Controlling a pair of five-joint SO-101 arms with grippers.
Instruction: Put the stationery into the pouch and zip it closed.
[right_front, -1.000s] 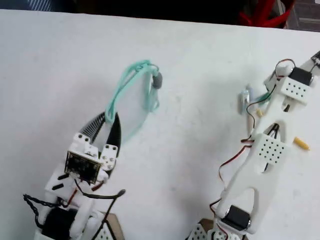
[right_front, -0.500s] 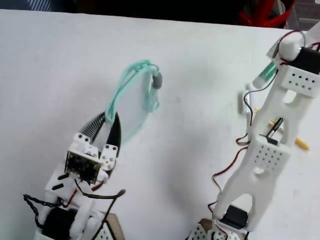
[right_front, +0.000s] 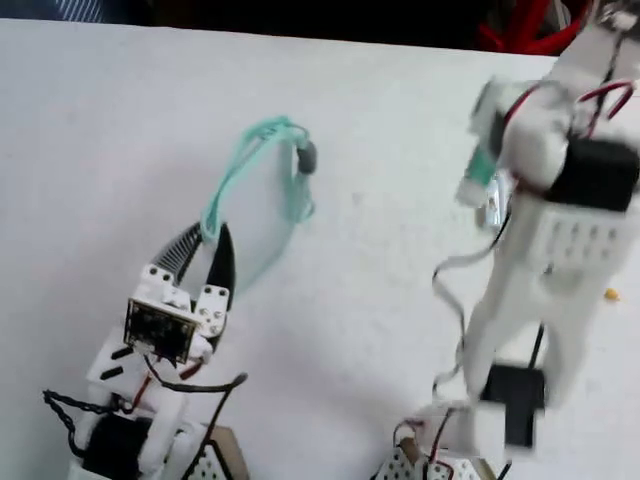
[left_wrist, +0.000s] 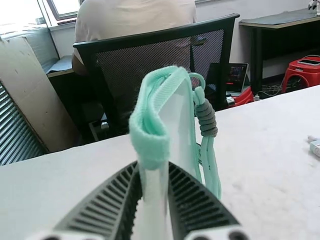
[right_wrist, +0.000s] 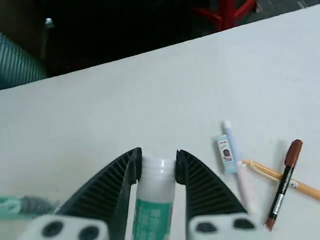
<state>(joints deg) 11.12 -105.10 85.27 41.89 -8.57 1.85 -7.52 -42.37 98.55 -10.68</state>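
Note:
The clear pouch with mint-green trim lies left of the table's centre, its grey zip cord at the far end. My left gripper is shut on the pouch's near end, and its wrist view shows the pouch standing up between the fingers. High over the right side, my right gripper is shut on a white glue stick with a green label, which is also in the high view. Below it on the table lie a small blue stick, a white pen, a brown marker and a yellow pen.
The table's far edge borders a dark room with red stools. White tabletop stretches between the pouch and the right arm. The raised right arm hides most of the loose stationery in the high view.
The right arm has risen from the table with the glue stick and swung it up and left. The left gripper and pouch have shifted slightly left.

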